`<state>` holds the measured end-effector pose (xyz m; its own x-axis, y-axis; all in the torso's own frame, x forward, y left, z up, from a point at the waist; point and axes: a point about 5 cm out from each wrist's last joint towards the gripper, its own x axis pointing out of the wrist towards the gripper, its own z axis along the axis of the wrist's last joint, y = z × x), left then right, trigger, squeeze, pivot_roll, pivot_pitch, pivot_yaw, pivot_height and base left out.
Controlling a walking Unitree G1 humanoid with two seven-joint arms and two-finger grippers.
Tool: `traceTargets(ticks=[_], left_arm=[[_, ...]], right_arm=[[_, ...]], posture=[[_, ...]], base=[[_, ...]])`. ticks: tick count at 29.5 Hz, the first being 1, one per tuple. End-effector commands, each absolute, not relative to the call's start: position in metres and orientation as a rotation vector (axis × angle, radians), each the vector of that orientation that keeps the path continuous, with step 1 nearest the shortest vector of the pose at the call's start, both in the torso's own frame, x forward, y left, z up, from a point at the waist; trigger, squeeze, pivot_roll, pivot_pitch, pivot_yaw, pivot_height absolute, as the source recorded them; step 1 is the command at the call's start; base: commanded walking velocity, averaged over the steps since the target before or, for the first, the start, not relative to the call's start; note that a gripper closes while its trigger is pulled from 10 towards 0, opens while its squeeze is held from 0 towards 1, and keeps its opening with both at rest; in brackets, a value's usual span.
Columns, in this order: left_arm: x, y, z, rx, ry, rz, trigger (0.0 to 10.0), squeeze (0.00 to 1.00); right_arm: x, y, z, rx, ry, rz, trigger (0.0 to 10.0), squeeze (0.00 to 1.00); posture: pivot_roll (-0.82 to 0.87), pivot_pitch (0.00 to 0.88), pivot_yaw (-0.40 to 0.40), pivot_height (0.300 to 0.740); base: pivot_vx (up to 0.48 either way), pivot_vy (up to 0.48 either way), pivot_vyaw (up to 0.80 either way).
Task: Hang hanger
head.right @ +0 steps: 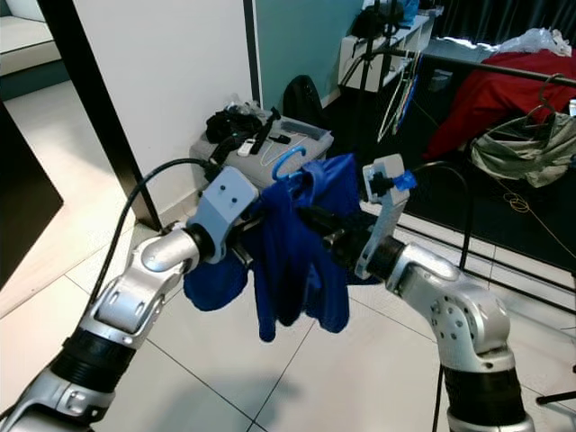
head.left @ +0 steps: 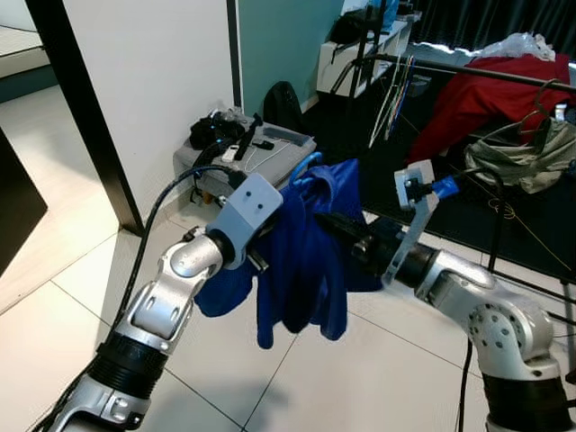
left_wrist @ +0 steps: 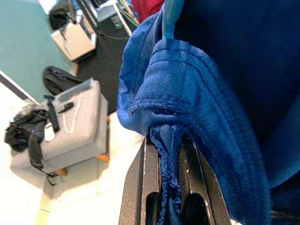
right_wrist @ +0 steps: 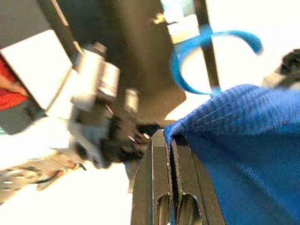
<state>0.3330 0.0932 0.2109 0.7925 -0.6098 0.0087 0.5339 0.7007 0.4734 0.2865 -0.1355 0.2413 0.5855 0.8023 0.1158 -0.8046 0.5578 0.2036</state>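
Note:
A dark blue garment [head.left: 306,261] hangs on a light blue hanger, whose hook [head.left: 304,166] pokes up above the cloth. It is held in the air between my two arms. My left gripper [left_wrist: 169,154] is shut on a fold of the blue cloth at the garment's left side. My right gripper [right_wrist: 169,140] is shut on the cloth's edge at the right side, its fingers [right_wrist: 157,159] pressed together. The hanger hook [right_wrist: 206,51] curls just beyond the right fingertips. A black clothes rail [head.left: 486,74] runs across the back right.
A grey case [head.left: 252,157] with black items on it sits on the floor by the white wall. A red cloth [head.left: 490,99] lies behind the rail and an olive garment [head.left: 526,153] hangs on the rail. White shelves [head.left: 360,54] stand at the back. Tiled floor [head.left: 54,315] lies on the left.

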Motion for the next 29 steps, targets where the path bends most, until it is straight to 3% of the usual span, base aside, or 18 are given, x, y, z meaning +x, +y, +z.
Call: traceTargets(ticks=[1,7,8,10,18,29], left_arm=[[0.331,0.096,0.211,0.487,-0.162,-0.652,10.0,0.00],[0.330,0.097,0.210,0.489,-0.156,-0.664,10.0,0.00],[0.327,0.107,0.211,0.473,-0.141,-0.714,10.0,0.00],[0.325,0.112,0.212,0.456,-0.137,-0.740,10.0,0.00],[0.318,0.125,0.214,0.407,-0.099,-0.840,10.0,0.00],[0.307,0.100,0.220,0.105,-0.151,-0.947,10.0,0.00]], right_arm=[[0.284,-0.135,0.236,0.187,0.016,0.958,0.0,0.00],[0.285,-0.139,0.233,0.167,0.028,0.939,0.0,0.00],[0.291,-0.156,0.226,0.052,0.069,0.855,0.0,0.00],[0.293,-0.164,0.223,-0.008,0.090,0.819,0.0,0.00],[0.297,-0.189,0.217,-0.153,0.142,0.728,0.0,0.00],[0.291,-0.182,0.216,-0.153,0.116,0.798,0.0,0.00]], posture=[[-0.08,0.060,-0.025,0.740],[-0.08,0.063,-0.026,0.740],[-0.08,0.066,-0.026,0.740],[-0.08,0.066,-0.026,0.740],[-0.07,0.060,-0.026,0.740],[-0.08,0.068,-0.025,0.740]], base=[[0.000,0.000,0.00],[0.000,0.000,0.00],[0.000,0.000,0.00],[0.000,0.000,0.00],[0.000,0.000,0.00],[0.000,0.000,0.00]])
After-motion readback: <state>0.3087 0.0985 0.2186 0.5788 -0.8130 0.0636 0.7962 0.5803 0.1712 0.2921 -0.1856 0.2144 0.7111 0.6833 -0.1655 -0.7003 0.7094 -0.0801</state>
